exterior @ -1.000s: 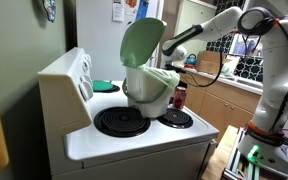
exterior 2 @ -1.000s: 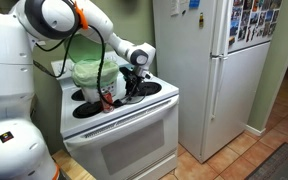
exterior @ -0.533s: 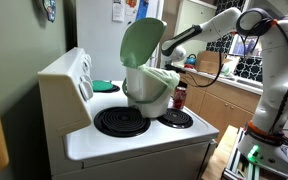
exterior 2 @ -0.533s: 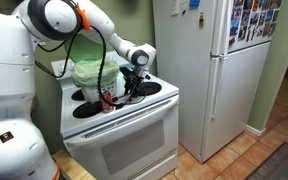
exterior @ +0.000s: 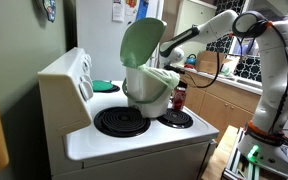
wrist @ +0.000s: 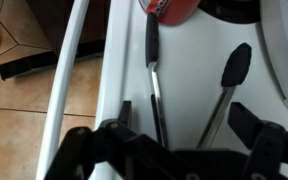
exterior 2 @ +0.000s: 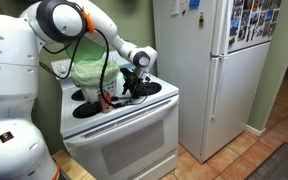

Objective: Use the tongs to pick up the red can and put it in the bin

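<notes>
Looking down through the wrist view, we are seeing the gripper point(wrist: 184, 112) standing with its fingers spread wide. The tongs point(wrist: 153, 75) are running forward between them, their two dark arms splayed apart over the white stove top point(wrist: 189, 60). The fingers are not pressing on the tongs. One tongs arm is ending just short of the red can point(wrist: 172, 7), which is showing only partly at the top edge of that view; the second arm is pointing off to the side, apart from it. In an exterior view the red can point(exterior: 179, 96) is standing upright on the stove top by a burner point(exterior: 177, 119), just beside the bin point(exterior: 154, 92). The bin is sitting on the stove top with its pale-green lid point(exterior: 141, 44) tilted up, and the arm point(exterior: 219, 22) is passing beside that lid.
</notes>
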You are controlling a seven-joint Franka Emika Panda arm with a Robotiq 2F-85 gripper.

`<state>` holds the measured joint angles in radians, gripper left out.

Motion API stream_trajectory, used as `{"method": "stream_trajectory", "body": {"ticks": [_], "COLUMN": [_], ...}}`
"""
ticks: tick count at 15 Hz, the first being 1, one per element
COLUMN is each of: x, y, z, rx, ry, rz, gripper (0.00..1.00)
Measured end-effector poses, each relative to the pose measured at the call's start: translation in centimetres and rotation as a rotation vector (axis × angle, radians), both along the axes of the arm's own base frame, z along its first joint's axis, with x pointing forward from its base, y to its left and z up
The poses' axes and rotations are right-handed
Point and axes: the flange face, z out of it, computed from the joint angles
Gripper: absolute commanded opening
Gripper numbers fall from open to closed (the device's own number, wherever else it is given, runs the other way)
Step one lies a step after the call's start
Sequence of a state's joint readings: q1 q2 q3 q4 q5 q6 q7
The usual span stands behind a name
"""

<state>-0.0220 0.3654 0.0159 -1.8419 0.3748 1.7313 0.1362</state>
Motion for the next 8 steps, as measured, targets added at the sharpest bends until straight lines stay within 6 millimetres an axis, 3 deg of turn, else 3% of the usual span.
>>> {"method": "stream_trajectory", "body": {"ticks": [8], "x": [1.5], "y": [0.6], "z": [0.9], "rx": [-0.028], "ry": [-0.062], "rz": [0.018], "gripper": [1.0]}}
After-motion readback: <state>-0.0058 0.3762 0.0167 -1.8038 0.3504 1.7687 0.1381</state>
